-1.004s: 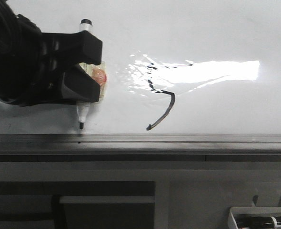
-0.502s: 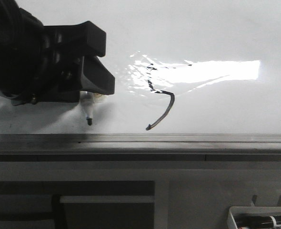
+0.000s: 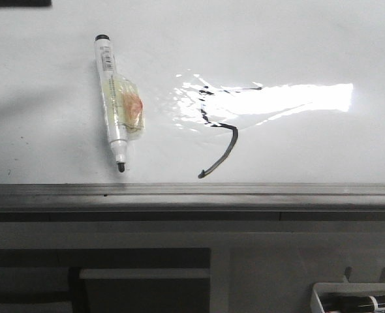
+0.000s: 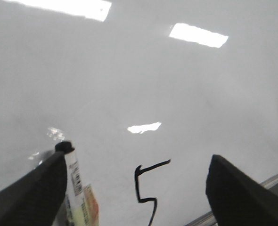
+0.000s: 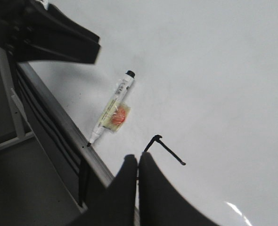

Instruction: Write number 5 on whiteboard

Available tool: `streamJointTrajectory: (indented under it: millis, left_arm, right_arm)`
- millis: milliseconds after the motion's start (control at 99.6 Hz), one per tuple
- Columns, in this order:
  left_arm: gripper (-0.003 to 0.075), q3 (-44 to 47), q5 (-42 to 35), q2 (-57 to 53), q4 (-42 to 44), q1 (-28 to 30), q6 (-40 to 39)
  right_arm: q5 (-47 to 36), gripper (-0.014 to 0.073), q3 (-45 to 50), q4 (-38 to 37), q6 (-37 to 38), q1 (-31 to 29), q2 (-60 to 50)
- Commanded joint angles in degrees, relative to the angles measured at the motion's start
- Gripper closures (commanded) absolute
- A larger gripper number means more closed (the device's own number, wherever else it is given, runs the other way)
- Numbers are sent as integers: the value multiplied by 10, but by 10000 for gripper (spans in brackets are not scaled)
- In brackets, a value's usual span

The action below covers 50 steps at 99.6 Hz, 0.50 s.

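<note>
The number 5 (image 3: 231,140) is drawn in thin black strokes on the glossy whiteboard (image 3: 277,39), partly washed out by glare. It also shows in the left wrist view (image 4: 138,183) and in the right wrist view (image 5: 169,151). A white marker (image 3: 114,104) with a yellow-and-red label lies flat on the board left of the 5, tip toward the near edge. My left gripper (image 4: 136,162) is open and empty, raised above the board, with the marker (image 4: 73,174) beside one finger. My right gripper (image 5: 138,160) is shut and empty, over the board's near edge by the 5.
A grey metal strip (image 3: 192,190) runs along the board's near edge. Below it are dark shelves (image 3: 140,280). A white tray (image 3: 355,300) holding markers sits at the lower right. My left arm (image 5: 59,42) shows as a dark shape in the right wrist view.
My left gripper has let go of the marker and lifted away, mostly out of the front view. The marker now lies flat on the board. The 5 is unchanged.
</note>
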Motion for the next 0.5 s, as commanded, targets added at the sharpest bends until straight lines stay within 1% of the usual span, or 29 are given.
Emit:
streamJointTrajectory:
  millis: [0, 10, 30, 110, 141, 161, 211, 231, 331, 492]
  left_arm:
    - [295, -15, 7, -68, 69, -4, 2]
    - [295, -15, 7, -73, 69, -4, 2]
    - [344, -15, 24, -88, 94, -4, 2]
    - [489, -15, 86, -140, 160, -4, 2]
    - [560, -15, 119, -156, 185, -4, 2]
    - [589, -15, 132, -166, 199, -4, 2]
    - [705, -15, 181, -186, 227, -4, 2]
    - [734, -15, 192, -193, 237, -4, 2]
    - [741, -14, 252, -215, 273, -4, 2]
    - [741, -14, 296, -221, 265, -4, 1]
  right_arm:
    - [-37, 634, 7, -44, 1, -5, -24]
    - [-37, 634, 11, -49, 2, -5, -29]
    - [-37, 634, 24, -54, 4, -5, -38]
    - [-38, 634, 70, -82, 33, -5, -79]
    - [-38, 634, 88, -96, 60, -5, -96]
    - [-38, 634, 101, -109, 78, -5, -109]
    - [-39, 634, 133, -143, 122, -5, -142]
    - [-38, 634, 146, -159, 141, -5, -157]
    - [-38, 634, 199, -201, 206, -5, -225]
    - [-31, 635, 232, -201, 207, -5, -311]
